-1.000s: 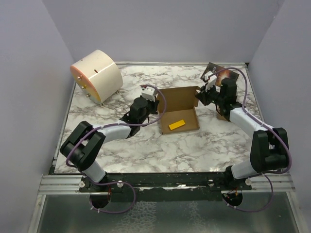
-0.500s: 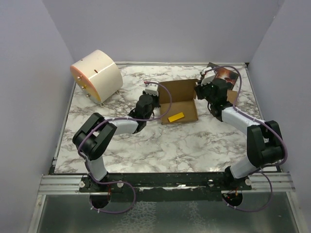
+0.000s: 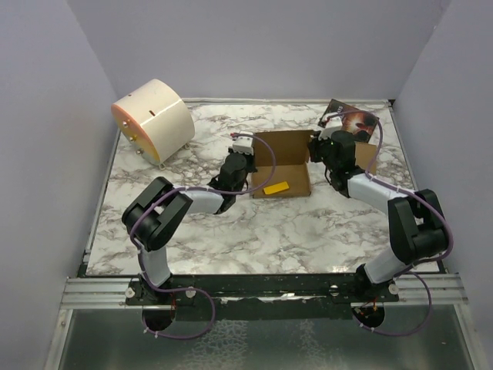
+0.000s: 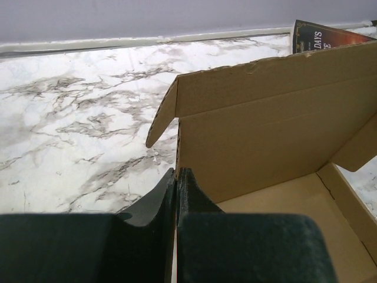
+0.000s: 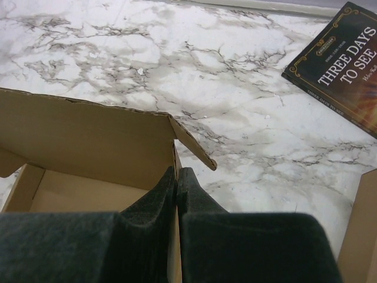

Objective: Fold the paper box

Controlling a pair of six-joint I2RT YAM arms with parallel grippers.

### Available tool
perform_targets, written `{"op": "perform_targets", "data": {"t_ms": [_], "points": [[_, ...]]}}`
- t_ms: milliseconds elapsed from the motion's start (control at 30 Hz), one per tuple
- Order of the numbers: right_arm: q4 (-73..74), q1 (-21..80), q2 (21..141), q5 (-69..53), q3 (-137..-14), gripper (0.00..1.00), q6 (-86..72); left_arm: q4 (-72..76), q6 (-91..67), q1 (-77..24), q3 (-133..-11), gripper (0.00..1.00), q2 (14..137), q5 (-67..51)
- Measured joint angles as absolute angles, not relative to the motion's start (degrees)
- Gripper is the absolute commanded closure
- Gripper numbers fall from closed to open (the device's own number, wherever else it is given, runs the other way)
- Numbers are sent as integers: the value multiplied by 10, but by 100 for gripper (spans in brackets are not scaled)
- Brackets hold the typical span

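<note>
The paper box (image 3: pixel 286 148), plain brown cardboard, stands half-formed in the middle of the table with its back panel raised and a yellow strip (image 3: pixel 275 188) on its floor. My left gripper (image 3: pixel 249 159) is shut on the box's left side wall (image 4: pixel 178 154), one finger inside and one outside. My right gripper (image 3: pixel 313 149) is shut on the right side wall (image 5: pixel 176 158) in the same way. In the left wrist view the back panel (image 4: pixel 265 112) rises ahead, with a small corner flap (image 4: pixel 161 121) splayed outward. A like flap (image 5: pixel 194 144) shows in the right wrist view.
A cream round drum (image 3: pixel 152 119) lies at the far left. A dark printed booklet (image 3: pixel 343 116) (image 5: pixel 344 65) (image 4: pixel 318 36) lies at the far right. Another brown cardboard piece (image 3: pixel 368 155) (image 5: pixel 360 230) sits just right of my right arm. Grey walls enclose the marble table (image 3: pixel 231 231).
Both arms have carried the box away from the near edge toward the back of the table, and its back panel now stands more upright. Both grips have stayed shut.
</note>
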State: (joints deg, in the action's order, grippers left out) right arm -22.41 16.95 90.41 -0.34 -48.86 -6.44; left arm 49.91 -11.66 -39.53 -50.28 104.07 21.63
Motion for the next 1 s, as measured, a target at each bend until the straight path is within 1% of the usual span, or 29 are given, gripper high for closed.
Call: {"op": "perform_targets", "data": {"t_ms": [400,600,1000], "points": [[-270,184,865,22,-417,99,-75,523,-114,-418,-486,100,1043,253],[-279,191,860,31,-407,99,-75,547,-111,-426,-470,100,1043,267],[-245,201,821,37,-390,99,-72,579,-112,-440,-449,100,1043,289]]}}
